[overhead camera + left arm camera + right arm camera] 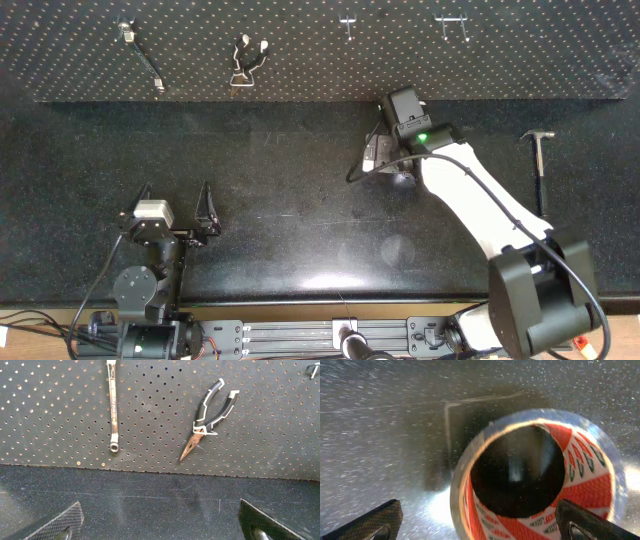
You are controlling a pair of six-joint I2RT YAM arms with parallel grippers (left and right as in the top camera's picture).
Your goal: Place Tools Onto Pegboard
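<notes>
Pegboard (300,60) runs across the 12 o'clock side of the top view, behind the dark table (300,200). A combination wrench (145,55) hangs on it toward 10 o'clock and a pair of long-nose pliers (245,60) toward 11 o'clock. Two bare metal hooks (347,25) (452,27) sit at 12 and 1 o'clock. A hammer (540,160) lies on the table at 3 o'clock, its head toward the board. The left gripper (175,203) sits at 8 o'clock with its fingers spread wide and nothing between them. The right gripper (383,158) is just past centre toward 1 o'clock, near the foot of the board. In the left wrist view, the wrench hangs ring end down, and the pliers are well apart from it, with black-and-white handles up and nose angled toward the table. In the right wrist view, a roll of clear packing tape (580,485) with a red-printed core lies flat on the table, its hole facing the camera. That gripper's fingers (370,522) are spread wide, the left one to the left of it and the right one over its right part. Whether they touch the roll, I cannot tell.
</notes>
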